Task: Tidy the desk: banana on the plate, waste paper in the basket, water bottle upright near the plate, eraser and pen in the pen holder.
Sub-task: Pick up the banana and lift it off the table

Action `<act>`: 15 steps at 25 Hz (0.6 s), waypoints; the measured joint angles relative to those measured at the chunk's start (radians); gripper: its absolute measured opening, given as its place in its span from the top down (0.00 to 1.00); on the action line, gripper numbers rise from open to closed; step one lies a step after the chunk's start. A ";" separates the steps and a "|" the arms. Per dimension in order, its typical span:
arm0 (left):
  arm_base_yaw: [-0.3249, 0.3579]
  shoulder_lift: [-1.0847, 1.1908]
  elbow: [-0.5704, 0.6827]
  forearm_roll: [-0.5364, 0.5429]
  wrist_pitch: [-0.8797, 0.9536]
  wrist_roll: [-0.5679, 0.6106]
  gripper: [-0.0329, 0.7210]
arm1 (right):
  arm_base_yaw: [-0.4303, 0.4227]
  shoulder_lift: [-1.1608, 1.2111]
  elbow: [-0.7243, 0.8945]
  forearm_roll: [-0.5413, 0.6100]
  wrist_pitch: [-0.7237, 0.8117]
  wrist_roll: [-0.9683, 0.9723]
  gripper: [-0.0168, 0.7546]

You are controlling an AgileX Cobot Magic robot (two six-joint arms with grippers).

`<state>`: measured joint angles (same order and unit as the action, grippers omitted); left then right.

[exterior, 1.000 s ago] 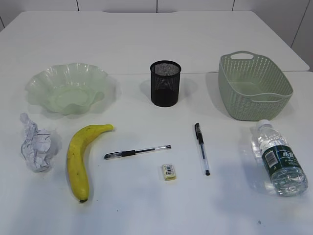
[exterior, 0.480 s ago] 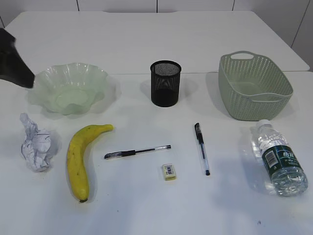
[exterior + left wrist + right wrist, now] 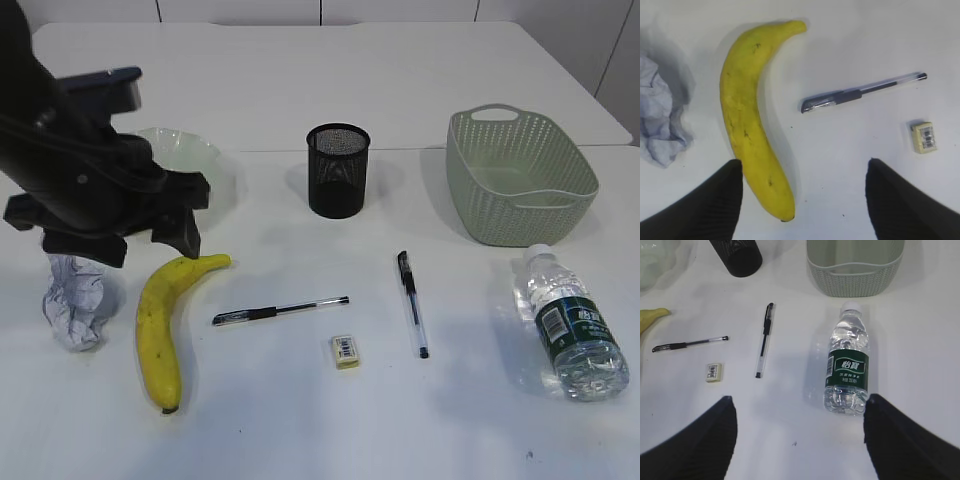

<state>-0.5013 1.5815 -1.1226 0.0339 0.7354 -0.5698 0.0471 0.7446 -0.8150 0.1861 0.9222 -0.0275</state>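
Hovering Above the Banana With Nothing Yet Tidied

Hanging over the left side of the table (image 3: 300,420), the left gripper (image 3: 802,200) has its jaws spread wide and holds nothing. In the left wrist view the banana (image 3: 747,125) lies below it, its lower end just beside the left finger rather than centred between the two. The right gripper (image 3: 800,440) is likewise wide and empty above the water bottle (image 3: 847,367), which lies on its side, cap toward the basket (image 3: 855,260).

Several slips look possible from here. If the left arm descends as it stands, one finger may land on the banana instead of straddling it, bruising the fruit or shoving it sideways into the waste paper (image 3: 660,115) lying near it. Gripping near the tapered end could also let the curved body swing or slide out during the lift toward the plate (image 3: 185,145), now largely hidden behind the arm in the exterior view. That same arm could clip the plate's rim while moving.

On the right, the round bottle may roll away under a closing pinch. Two pens lie between the arms, one pen (image 3: 280,310) beside the eraser (image 3: 345,350) and the other pen (image 3: 412,300) nearer the bottle; a careless sweep could scatter them away from the pen holder (image 3: 338,170).
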 joint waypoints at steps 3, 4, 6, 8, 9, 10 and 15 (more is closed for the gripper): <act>-0.002 0.069 0.000 0.009 -0.029 -0.056 0.24 | 0.000 0.020 0.000 0.002 0.002 0.002 0.22; -0.002 0.086 0.000 0.020 -0.040 -0.068 0.24 | 0.000 0.023 0.000 0.002 0.004 0.002 0.22; -0.002 0.111 -0.005 0.037 -0.046 -0.083 0.24 | 0.000 0.027 0.000 0.002 0.006 0.002 0.22; -0.002 0.137 -0.013 0.049 -0.046 -0.092 0.24 | 0.000 0.033 0.000 0.002 0.008 0.002 0.22; -0.002 0.147 -0.016 0.053 -0.046 -0.099 0.24 | 0.000 0.036 0.000 0.002 0.008 0.002 0.22; -0.002 0.158 -0.018 0.059 -0.046 -0.109 0.24 | 0.000 0.037 0.000 0.004 0.008 0.002 0.22; -0.002 0.205 -0.020 0.125 -0.058 -0.192 0.24 | 0.000 0.045 0.000 0.004 0.008 0.002 0.22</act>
<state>-0.5036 1.7862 -1.1423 0.1590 0.6774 -0.7617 0.0471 0.7898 -0.8150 0.1898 0.9301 -0.0253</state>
